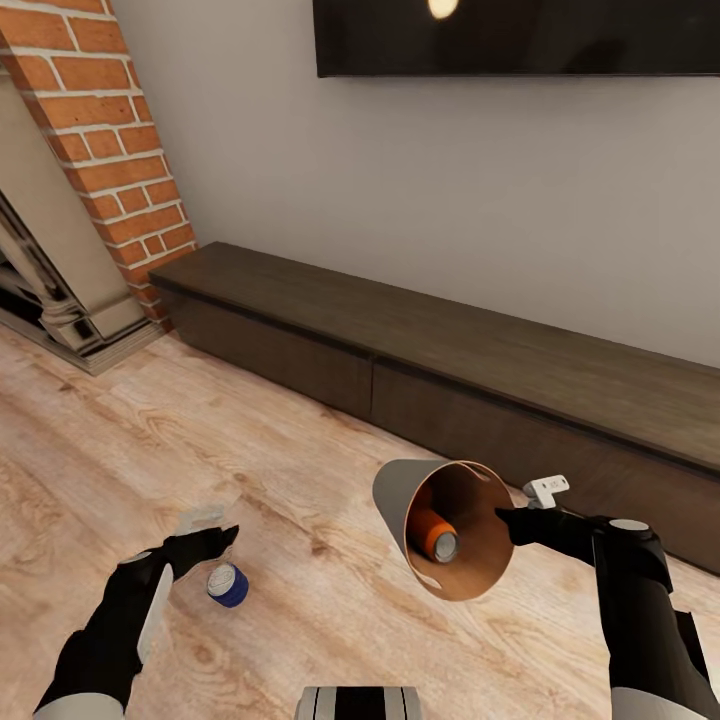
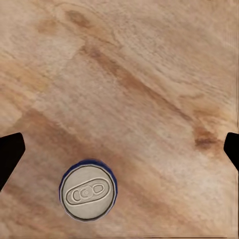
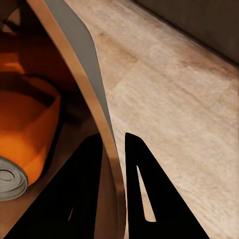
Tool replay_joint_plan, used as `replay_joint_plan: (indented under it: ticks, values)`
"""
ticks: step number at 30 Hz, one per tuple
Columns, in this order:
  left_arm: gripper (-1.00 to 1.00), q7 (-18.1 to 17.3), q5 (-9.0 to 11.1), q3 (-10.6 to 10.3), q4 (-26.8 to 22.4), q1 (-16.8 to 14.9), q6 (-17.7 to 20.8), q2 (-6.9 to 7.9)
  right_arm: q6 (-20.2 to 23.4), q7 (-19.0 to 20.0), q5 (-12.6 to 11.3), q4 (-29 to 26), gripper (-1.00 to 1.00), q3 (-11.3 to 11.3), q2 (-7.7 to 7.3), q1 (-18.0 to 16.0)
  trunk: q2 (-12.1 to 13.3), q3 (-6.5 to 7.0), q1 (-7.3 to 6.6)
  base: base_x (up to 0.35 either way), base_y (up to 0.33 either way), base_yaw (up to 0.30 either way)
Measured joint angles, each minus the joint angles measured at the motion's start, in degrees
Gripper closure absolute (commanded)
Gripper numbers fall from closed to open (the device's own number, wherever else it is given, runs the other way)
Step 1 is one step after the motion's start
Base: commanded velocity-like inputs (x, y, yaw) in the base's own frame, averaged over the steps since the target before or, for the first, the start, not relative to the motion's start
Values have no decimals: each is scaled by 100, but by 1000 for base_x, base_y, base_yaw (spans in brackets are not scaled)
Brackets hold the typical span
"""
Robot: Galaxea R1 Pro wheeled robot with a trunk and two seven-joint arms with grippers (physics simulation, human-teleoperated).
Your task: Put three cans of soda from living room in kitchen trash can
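My right gripper point(image 1: 512, 522) is shut on the rim of the trash can point(image 1: 396, 498), which it holds tilted above the floor with its brown inside facing me. An orange soda can point(image 1: 432, 532) with a grey top lies inside, with more orange behind it. In the right wrist view the fingers point(image 3: 92, 189) pinch the bin's rim point(image 3: 94, 99), with the orange can point(image 3: 25, 134) inside. A blue-sided can point(image 1: 228, 584) with a grey top stands upright on the wood floor. My left gripper point(image 1: 208, 538) hovers open just above and beside it. The left wrist view looks down on the can's top point(image 2: 88, 193), off-centre between the spread fingertips point(image 2: 9, 154).
A long low dark cabinet point(image 1: 450, 370) runs along the wall beyond the bin, under a black TV point(image 1: 520, 35). A red brick fireplace point(image 1: 110, 150) stands at the left. Warm wood-plank floor point(image 1: 150, 440) spreads around the can.
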Motion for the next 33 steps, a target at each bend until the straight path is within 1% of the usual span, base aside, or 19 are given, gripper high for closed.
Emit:
replay_joint_plan:
  ticks: [1, 2, 3, 4, 5, 6, 9, 11, 16, 18, 25, 28, 30, 33]
  values:
    - [-100, 2, 0, -1, -10, -39, 90, 0, 2, 0, -1, 0, 100, 2, 0, 2, 0, 0, 0, 0, 0, 0]
    - [-100, 5, 7, -4, -29, -188, 330, -1, 10, 1, 20, -1, 100, 10, 0, 6, 0, 0, 0, 0, 0, 0]
    - [-100, 1, 4, -6, -33, -251, 426, -1, 2, 1, 53, -1, 100, 9, 0, 6, 0, 0, 0, 0, 0, 0]
    - [-100, -13, 6, -10, -41, -346, 623, -3, 2, 4, 112, -1, 100, 13, 2, 7, 0, 0, 0, 0, 0, 0]
    - [-100, -28, 11, -20, -47, -505, 958, -20, 4, 8, 200, -1, 100, 17, 6, 9, 0, 0, 0, 0, 0, 0]
    - [-100, -25, 4, -23, -43, -571, 1078, -26, -26, 3, 263, 0, 100, 15, 6, 9, 0, 0, 0, 0, 0, 0]
    - [-100, 5, -3, -27, -12, -649, 1280, -37, 10, 11, 237, -2, 100, 21, 9, 9, 0, 0, 0, 0, 0, 0]
    - [-100, 16, -4, -29, -4, -669, 1379, -38, -12, 7, 275, 0, 100, 58, 8, 8, 0, 0, 0, 0, 0, 0]
    - [-100, 95, -25, -29, 62, -683, 1508, -32, 13, 9, 267, -2, 100, 150, 9, -8, 0, 0, 0, 0, 0, 0]
    - [-100, 292, -33, -35, 101, -685, 1523, -3, 5, 8, 285, -1, 100, 168, 5, -12, 0, 0, 0, 0, 0, 0]
    - [-100, 610, -33, -38, 119, -681, 1497, 15, 12, 9, 279, -1, 100, 174, 1, -16, 0, 0, 0, 0, 0, 0]
    - [-100, 714, -27, -39, 198, -681, 1471, 13, 19, 8, 281, -3, 100, 177, 0, -30, 0, 0, 0, 0, 0, 0]
    - [-100, 739, -25, -39, 248, -681, 1460, 10, 106, 7, 292, -21, 100, 202, 1, -80, 0, 0, 0, 0, 0, 0]
    - [-100, 759, -22, -39, 320, -681, 1443, 8, 423, 12, 277, -91, 100, 324, -5, -170, 0, 0, 0, 0, 0, 0]
